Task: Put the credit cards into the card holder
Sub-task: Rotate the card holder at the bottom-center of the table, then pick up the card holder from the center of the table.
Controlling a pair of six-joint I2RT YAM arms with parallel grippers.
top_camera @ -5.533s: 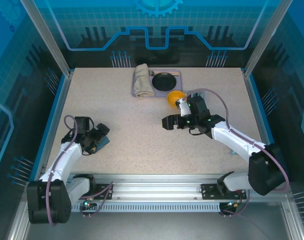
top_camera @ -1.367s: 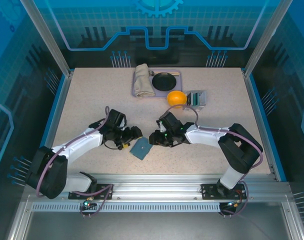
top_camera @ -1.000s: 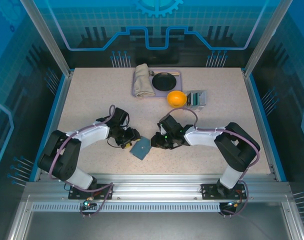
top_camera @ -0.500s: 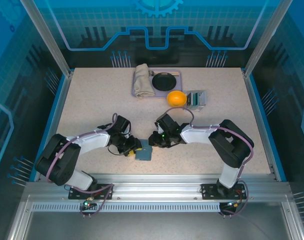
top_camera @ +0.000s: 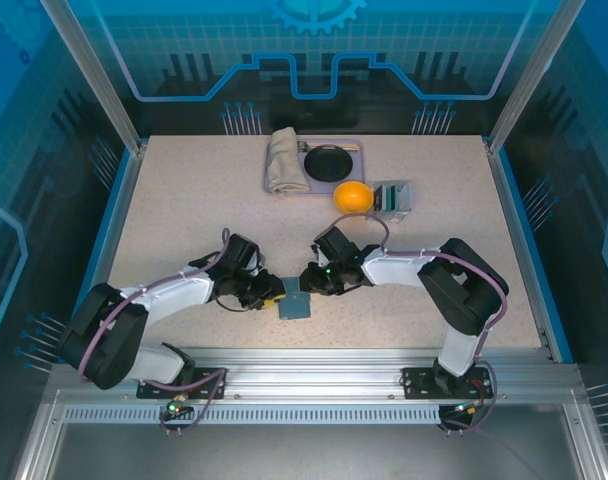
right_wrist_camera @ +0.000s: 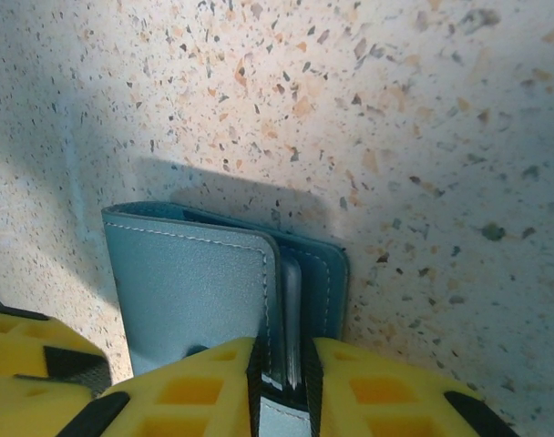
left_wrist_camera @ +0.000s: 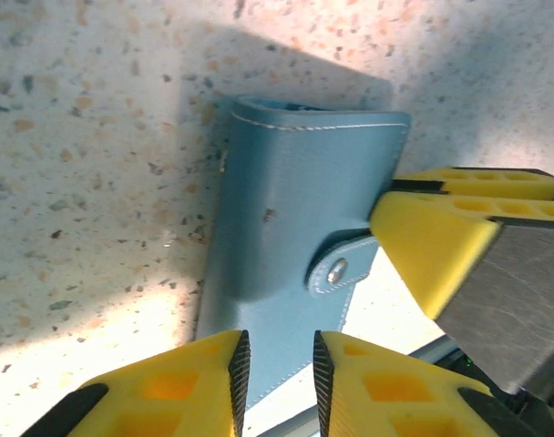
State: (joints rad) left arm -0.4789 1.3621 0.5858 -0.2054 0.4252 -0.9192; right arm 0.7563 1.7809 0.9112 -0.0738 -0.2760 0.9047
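Note:
The slate-blue card holder lies folded on the table near the front edge, between the two grippers. In the left wrist view the card holder shows its outer face and snap tab. My left gripper hovers over its near edge, jaws a narrow gap apart, pinching nothing. My right gripper is shut on the card holder at its open edge. A pale thin edge sits between the layers inside the jaws; I cannot tell whether it is a credit card. From above, the left gripper and right gripper nearly meet.
An orange bowl and a clear case with green and dark stripes stand at the back middle. Behind them are a tray with a dark dish and a beige cloth. The metal front rail runs close below the card holder.
The left gripper has slid right up to the card holder and its jaws have narrowed. The card holder has turned from a diamond to square and shifted far to the right. The right gripper keeps its grip.

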